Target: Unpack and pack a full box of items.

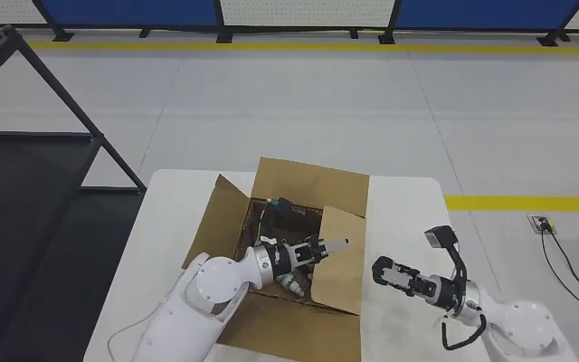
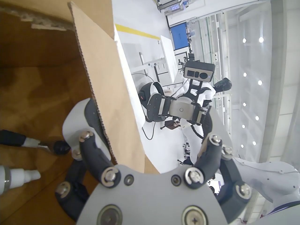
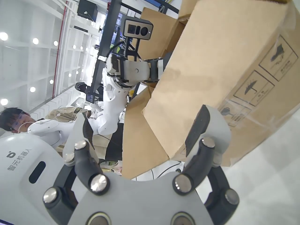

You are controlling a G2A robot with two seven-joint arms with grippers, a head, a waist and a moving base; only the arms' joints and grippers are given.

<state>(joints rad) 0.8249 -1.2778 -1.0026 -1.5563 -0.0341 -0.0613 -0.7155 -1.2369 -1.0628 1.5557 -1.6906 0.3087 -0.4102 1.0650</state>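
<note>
**A:** so where's the box point(image 1: 312, 185) sitting right now?

**B:** it's sitting open in the middle of the white table point(image 1: 407, 204), flaps sticking up and out. Stuff is lying on the bottom, like a white bottle point(image 2: 16, 176).

**A:** and the arms?

**B:** the left gripper point(image 1: 327, 246) is hanging inside the box opening. Its fingers are spread wide and straddling the edge of the flap point(image 1: 342, 267) on the robot's right, one finger inside and one outside. It isn't squeezing the flap, and I can't tell if the inner pad is touching the cardboard.

**A:** and the other one?

**B:** the right gripper point(image 1: 382, 271) is hovering over the table just beside that same flap, on the outside. It's spread open too.
</note>
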